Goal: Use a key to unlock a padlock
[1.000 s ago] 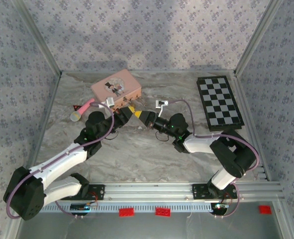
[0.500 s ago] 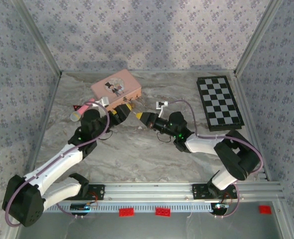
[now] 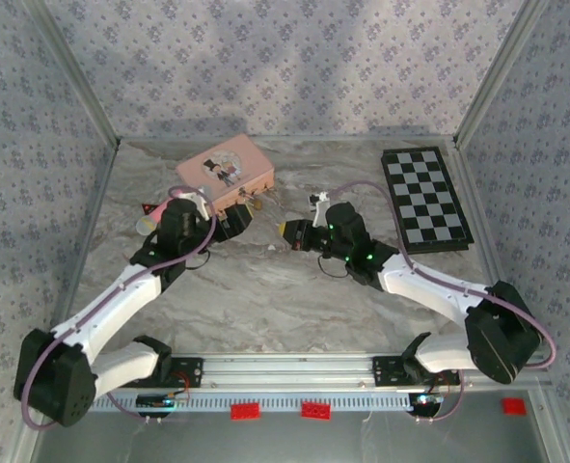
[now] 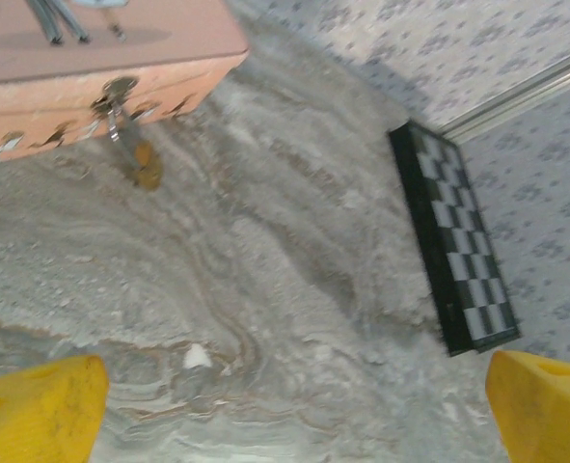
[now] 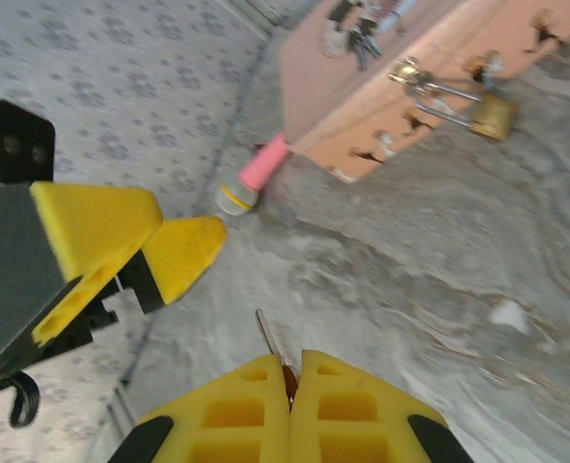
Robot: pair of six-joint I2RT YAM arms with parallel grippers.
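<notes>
Where the key (image 5: 268, 336) sits: between the tips of the right pincer (image 5: 292, 371), which is clenched tight on it.
Key, which way: its thin grey blade sticks out past the yellow fingertips. Its long way runs nearly in line with the fingers and leans a little to the left.
Padlock (image 5: 494, 116): ahead of the right pincer and off to its right, well apart from the key's tip. Its silver loop is hooked in the clasp on the front of the pink box (image 5: 342, 96). Its gold body lies on the table (image 5: 439, 251), pointing away from the box.
Left pincer (image 4: 294, 400): let go, its two yellow fingers wide apart with nothing between them. The padlock (image 4: 146, 166) is ahead of it and to its left.
Top view: the right pincer (image 3: 286, 231) and the left pincer (image 3: 236, 218) face each other, near but not touching. The padlock (image 3: 257, 204) lies just past the gap between them, beside the box (image 3: 227, 169). The key is too small to make out here.
Right wrist view: the key is plain to see. The left pincer (image 5: 154, 246) is across from it, with a pink toy microphone (image 5: 256, 174) behind.
Left wrist view: a checkered board (image 4: 453, 260) lies far off to the pincer's right.
Writing: the box lid has a cartoon picture, and any words on it are too small to read.
</notes>
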